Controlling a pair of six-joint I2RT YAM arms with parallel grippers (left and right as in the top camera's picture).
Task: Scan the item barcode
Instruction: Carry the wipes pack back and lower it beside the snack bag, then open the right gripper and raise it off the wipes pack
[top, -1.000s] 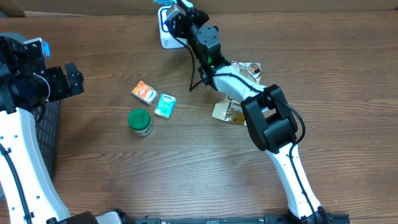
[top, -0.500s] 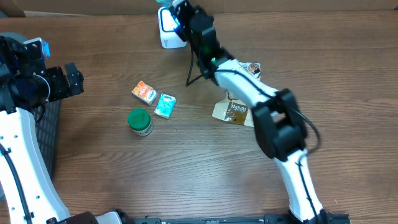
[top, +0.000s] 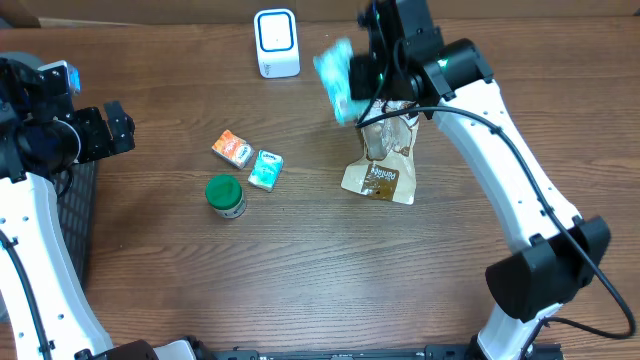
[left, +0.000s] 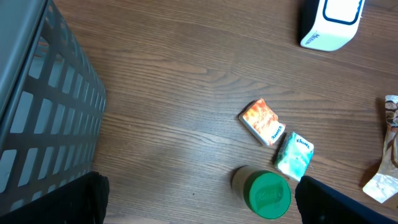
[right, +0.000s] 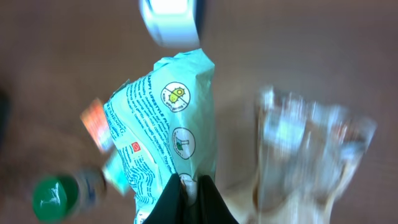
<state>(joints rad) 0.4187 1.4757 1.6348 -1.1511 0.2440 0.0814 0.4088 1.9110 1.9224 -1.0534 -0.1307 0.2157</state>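
The right fingers (right: 169, 205) are clenched on one end of the packet (top: 335, 82), held in the air above the bench (top: 300, 280); its long axis runs from the fingers toward the scanner (top: 276, 43), which stands near, to the left; the left fingers (left: 81, 199) are released and empty, well apart beside the basket (left: 37, 124); the wood between looks free, and a bag (top: 385, 160) lies just beside.

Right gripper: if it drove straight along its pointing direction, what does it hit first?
Probably the scanner. The right gripper, jaws shut on the teal pouch, aims the pouch's tip at it in the wrist view. Depth is unclear, so it might pass above it.
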